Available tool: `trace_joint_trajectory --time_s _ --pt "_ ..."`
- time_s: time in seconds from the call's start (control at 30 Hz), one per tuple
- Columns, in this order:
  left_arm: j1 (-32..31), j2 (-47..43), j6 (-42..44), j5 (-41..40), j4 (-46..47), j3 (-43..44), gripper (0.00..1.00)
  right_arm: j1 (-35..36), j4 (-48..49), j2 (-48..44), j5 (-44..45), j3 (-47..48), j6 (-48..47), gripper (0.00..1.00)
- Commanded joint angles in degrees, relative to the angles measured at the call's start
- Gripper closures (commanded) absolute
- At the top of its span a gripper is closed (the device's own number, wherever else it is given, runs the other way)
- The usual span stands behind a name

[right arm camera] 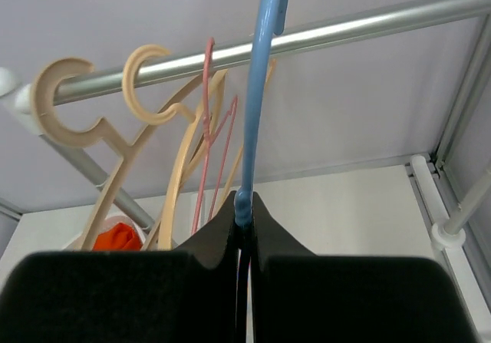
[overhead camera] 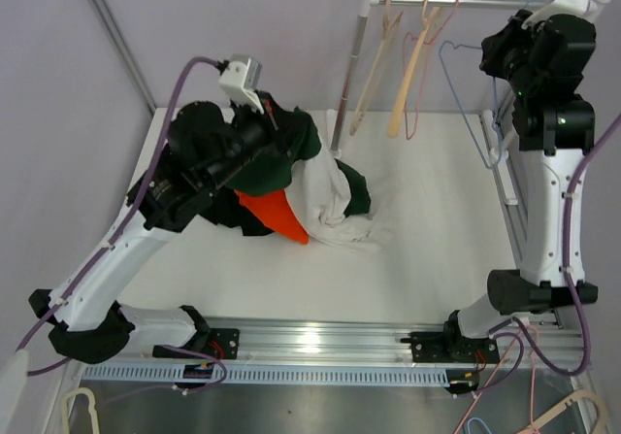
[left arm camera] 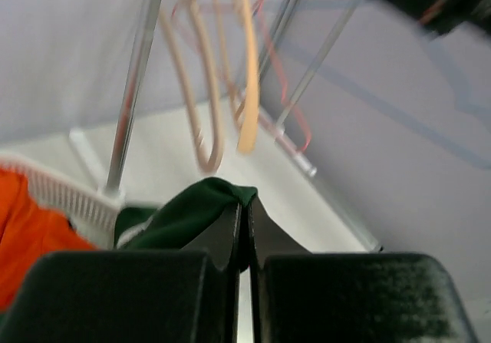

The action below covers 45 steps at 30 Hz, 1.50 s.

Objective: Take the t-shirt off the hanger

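Left gripper pinched shut on a green fold of the t-shirt, hanging left of centre over the table; so shallow a pinch may slip. Right gripper clamps the blue hanger on the far rail; tugging could unhook it. Wrist views alone show both grips, top view the t-shirt
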Motion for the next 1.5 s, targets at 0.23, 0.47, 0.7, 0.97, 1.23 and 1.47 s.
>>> trace_joint_trajectory --time_s 0.23,0.47,0.7,0.97,1.23,1.47 --pt "11.77 23.93 5.46 14.7 20.24 35.19 0.99 -0.28 15.87 9.65 -1.27 4.81 -3.59 1.0" --pt "20.21 33.37 2.39 16.21 33.32 52.46 0.99 -1.07 17.54 15.9 -0.48 9.21 -6.84 1.0" --pt "28.65 33.88 3.17 16.21 38.95 51.83 0.99 -1.95 20.71 21.08 -0.48 10.17 -6.58 1.0" --pt "36.31 35.12 -2.01 19.02 34.14 44.83 0.99 -3.8 24.31 25.3 -3.63 11.23 -5.09 1.0" --pt "36.04 34.58 -15.08 12.35 17.28 18.45 0.99 -2.83 27.03 23.82 -5.4 7.63 -5.17 1.0" --pt "34.2 39.08 -23.98 17.52 6.24 4.31 0.99 -2.57 25.63 21.79 -8.3 4.99 -5.52 1.0"
